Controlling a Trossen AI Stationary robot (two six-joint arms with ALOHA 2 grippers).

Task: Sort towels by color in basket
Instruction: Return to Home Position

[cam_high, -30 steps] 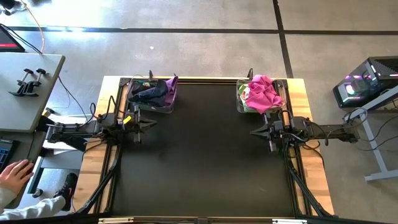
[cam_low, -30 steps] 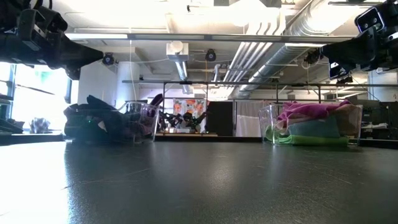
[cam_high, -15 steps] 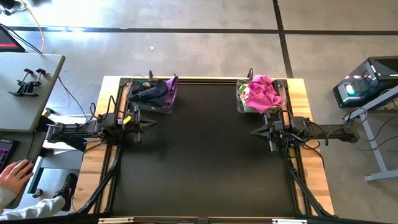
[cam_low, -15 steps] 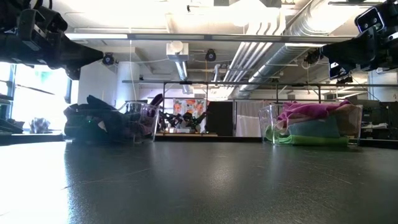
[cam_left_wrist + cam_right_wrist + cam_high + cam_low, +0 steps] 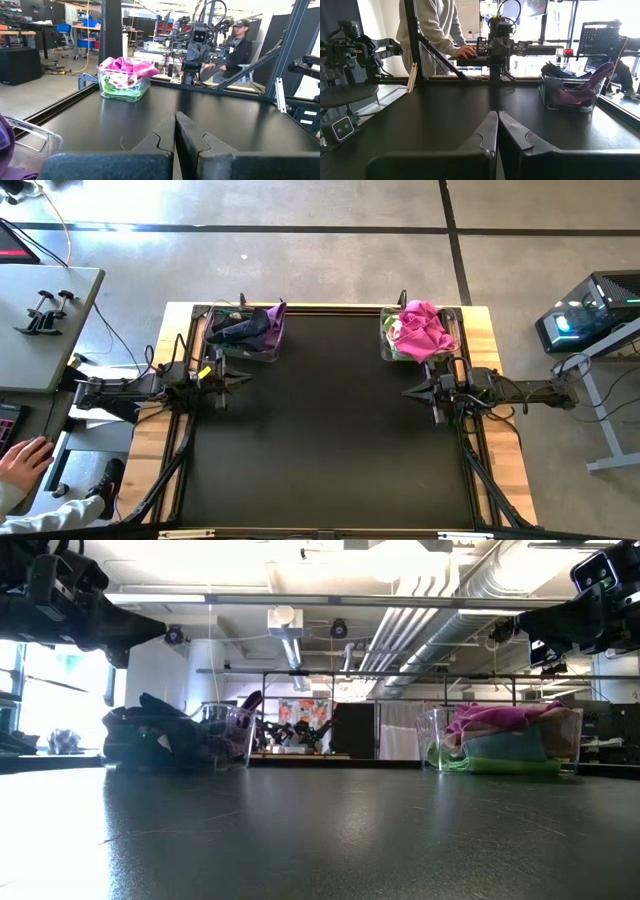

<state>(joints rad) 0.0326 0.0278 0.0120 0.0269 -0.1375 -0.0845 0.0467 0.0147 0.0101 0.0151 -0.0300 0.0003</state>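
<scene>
Your left hand (image 5: pixel 243 380) hung at the left-centre of the high view, just below the left bin (image 5: pixel 245 357). Its fingers were pressed together and gripped nothing. Your right hand (image 5: pixel 408 392) mirrored it at right-centre, below the right bin (image 5: pixel 385 345), also closed and empty. Both pointed inward over the black counter (image 5: pixel 330 440).

Every towel I could see sat in a bin. The dark towels (image 5: pixel 238 330) were heaped in the left bin at the upper left, with a purple towel (image 5: pixel 273 315) poking up past one corner of the rim. The magenta towel (image 5: pixel 420 328) topped the right bin at the upper right, and the low view showed a teal towel (image 5: pixel 505 745) and a lime towel (image 5: pixel 480 765) beneath it.

The sorting looked finished to me. These cloths should have handled as light, limp and easy to grip, sagging and trailing once lifted. If you had wanted to tuck the purple towel in, a raised fold near its middle would have been a better hold than a corner.
</scene>
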